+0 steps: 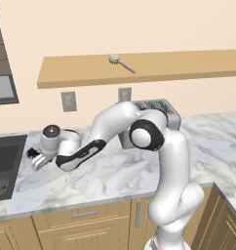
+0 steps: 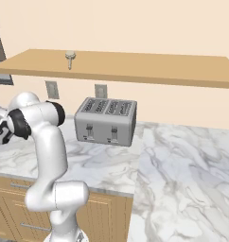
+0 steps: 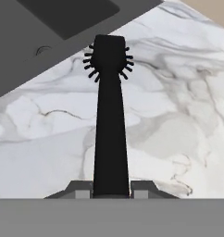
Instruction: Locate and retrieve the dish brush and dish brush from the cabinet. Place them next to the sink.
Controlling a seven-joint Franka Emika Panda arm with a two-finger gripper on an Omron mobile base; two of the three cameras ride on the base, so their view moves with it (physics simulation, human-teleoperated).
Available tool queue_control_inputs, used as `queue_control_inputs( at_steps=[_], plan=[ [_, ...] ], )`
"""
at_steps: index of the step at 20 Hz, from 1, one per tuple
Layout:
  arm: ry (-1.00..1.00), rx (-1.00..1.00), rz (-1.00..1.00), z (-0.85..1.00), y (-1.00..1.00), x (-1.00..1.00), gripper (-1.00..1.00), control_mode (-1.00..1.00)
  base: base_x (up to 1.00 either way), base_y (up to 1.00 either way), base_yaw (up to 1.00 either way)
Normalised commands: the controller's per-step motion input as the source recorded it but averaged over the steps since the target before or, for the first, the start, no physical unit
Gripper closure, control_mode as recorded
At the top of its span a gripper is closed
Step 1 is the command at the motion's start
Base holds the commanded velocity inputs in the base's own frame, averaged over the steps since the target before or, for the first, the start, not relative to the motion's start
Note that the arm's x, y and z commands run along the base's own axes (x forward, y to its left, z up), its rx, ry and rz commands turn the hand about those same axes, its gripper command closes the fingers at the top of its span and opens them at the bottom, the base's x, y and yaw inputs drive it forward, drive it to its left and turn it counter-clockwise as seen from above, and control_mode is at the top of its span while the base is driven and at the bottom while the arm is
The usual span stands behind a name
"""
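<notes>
Am holding black brush (image 3: 110, 125) between jaws; gripper (image 3: 111, 189) is pinching handle end, one finger each side. Brush long axis is running straight out from jaws, spiky head leading, pointing toward sink (image 3: 49, 32). Head is hanging over marble counter (image 3: 178, 120), just short of sink rim. Am judging next move as short lowering onto counter beside sink (image 1: 5, 166). Wooden brush (image 1: 121, 62) is lying on shelf (image 1: 139, 68), well apart, not yet fetched.
</notes>
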Motion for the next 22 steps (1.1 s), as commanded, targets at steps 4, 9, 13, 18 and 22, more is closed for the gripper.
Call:
queue_control_inputs(
  at_steps=[4,9,13,18,22],
  plan=[
    [0.08,0.0,0.0,-0.18,0.0,0.26,1.0,-1.0,0.0,0.0,0.0],
    [0.02,0.0,0.0,-0.17,0.0,0.23,1.0,-1.0,0.0,0.0,0.0],
    [0.0,0.0,0.0,-0.25,0.02,0.16,1.0,-1.0,0.0,0.0,0.0],
    [0.0,0.0,0.0,-0.28,0.02,0.15,1.0,-1.0,0.0,0.0,0.0],
    [0.0,0.0,0.0,-0.28,0.01,0.16,1.0,-1.0,0.0,0.0,0.0]
  ],
)
